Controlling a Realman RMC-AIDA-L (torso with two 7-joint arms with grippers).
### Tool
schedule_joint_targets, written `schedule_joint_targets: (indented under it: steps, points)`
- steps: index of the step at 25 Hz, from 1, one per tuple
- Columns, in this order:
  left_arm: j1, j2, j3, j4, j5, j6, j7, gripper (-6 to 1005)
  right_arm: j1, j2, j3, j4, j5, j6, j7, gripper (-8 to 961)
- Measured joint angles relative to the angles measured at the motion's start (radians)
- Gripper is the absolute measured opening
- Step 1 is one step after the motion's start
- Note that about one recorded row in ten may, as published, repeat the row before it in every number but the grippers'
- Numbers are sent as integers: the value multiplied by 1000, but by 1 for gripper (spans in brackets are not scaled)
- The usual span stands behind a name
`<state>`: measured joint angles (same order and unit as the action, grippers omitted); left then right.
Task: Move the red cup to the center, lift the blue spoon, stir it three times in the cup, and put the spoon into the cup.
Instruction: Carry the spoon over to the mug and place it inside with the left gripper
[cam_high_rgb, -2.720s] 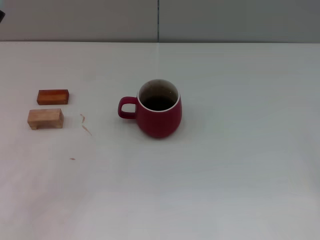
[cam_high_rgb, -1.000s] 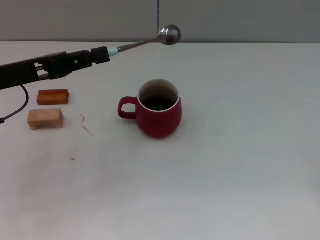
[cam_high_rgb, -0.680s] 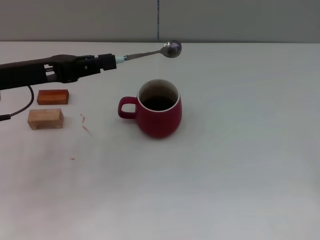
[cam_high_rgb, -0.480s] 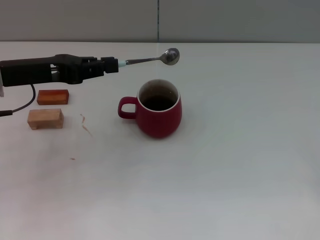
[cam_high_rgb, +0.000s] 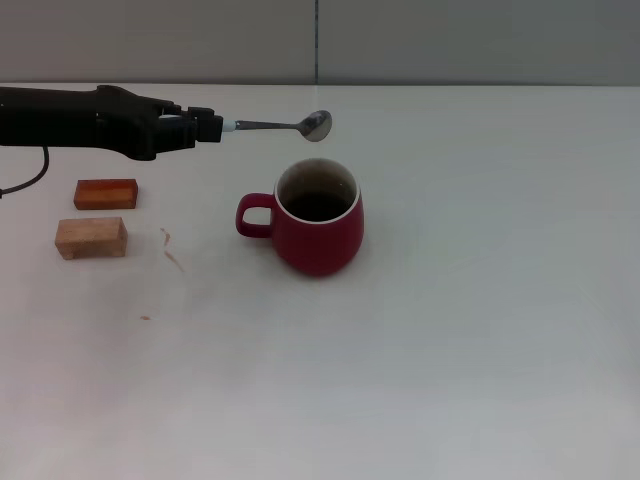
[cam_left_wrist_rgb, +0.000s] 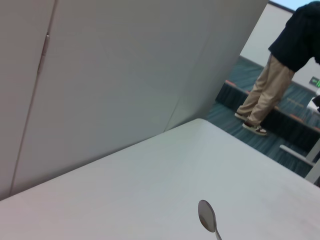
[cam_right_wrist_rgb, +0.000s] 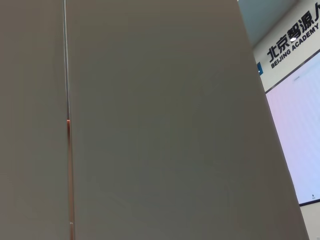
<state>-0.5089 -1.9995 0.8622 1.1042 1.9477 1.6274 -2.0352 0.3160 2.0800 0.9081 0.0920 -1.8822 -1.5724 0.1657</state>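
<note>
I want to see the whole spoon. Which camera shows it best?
The head view: the blue spoon shows from bowl to blue handle end, held by the left gripper above the red cup. The left wrist view shows only its metal bowl. The right wrist view shows none of it.

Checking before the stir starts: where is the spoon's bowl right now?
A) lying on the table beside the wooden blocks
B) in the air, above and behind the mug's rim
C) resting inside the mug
B: the left pincer holds the spoon level, its bowl clear of the mug.
</note>
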Motion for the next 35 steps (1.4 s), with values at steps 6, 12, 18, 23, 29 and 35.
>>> schedule_joint_targets:
  steps: [6, 12, 18, 23, 29, 35]
  points:
    - [-23, -4, 3, 61, 83, 43, 1, 155, 1, 0, 0, 0, 1, 0, 0, 702]
    - [-46, -16, 11, 103, 150, 68, 6, 155, 3, 0, 0, 0, 1, 0, 0, 700]
    - [-76, -32, 26, 134, 209, 78, 6, 155, 3, 0, 0, 0, 2, 0, 0, 702]
    - [-106, -54, 49, 193, 280, 82, 6, 155, 3, 0, 0, 0, 2, -1, 0, 702]
    - [-127, -58, 126, 256, 336, 74, -1, 156, 2, -1, 0, -1, 2, -10, -1, 703]
    - [-150, -61, 166, 276, 387, 69, -3, 156, 1, -1, 0, -2, 2, -11, -1, 703]
